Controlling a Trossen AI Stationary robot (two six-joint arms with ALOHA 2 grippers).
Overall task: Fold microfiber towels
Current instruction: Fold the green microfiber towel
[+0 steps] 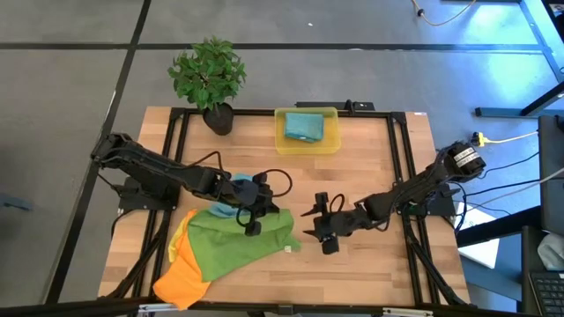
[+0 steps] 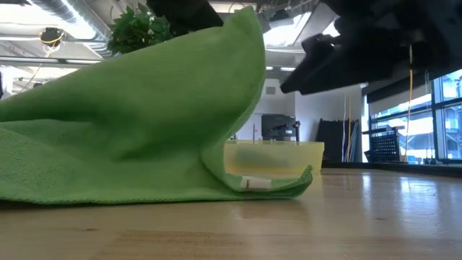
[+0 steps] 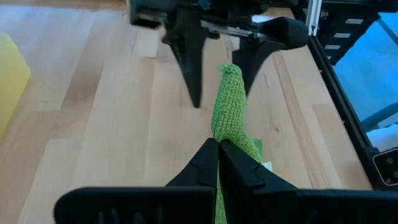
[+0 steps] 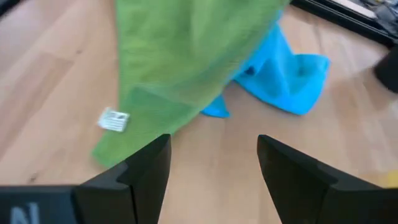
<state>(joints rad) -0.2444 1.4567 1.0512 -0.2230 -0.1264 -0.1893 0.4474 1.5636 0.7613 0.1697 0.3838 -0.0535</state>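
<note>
The left gripper (image 1: pixel 249 222) is pinching the green towel (image 1: pixel 238 245) by an edge, lifting it off the pile near the table's front so it can be folded. The right gripper (image 1: pixel 322 227) is waiting just beside it, fingers spread wide and empty.

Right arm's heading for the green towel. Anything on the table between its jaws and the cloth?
Nothing visible. The right gripper, jaws open, faces the green towel across bare wood. The left gripper is shut on a raised fold of it; a blue towel lies behind.
</note>
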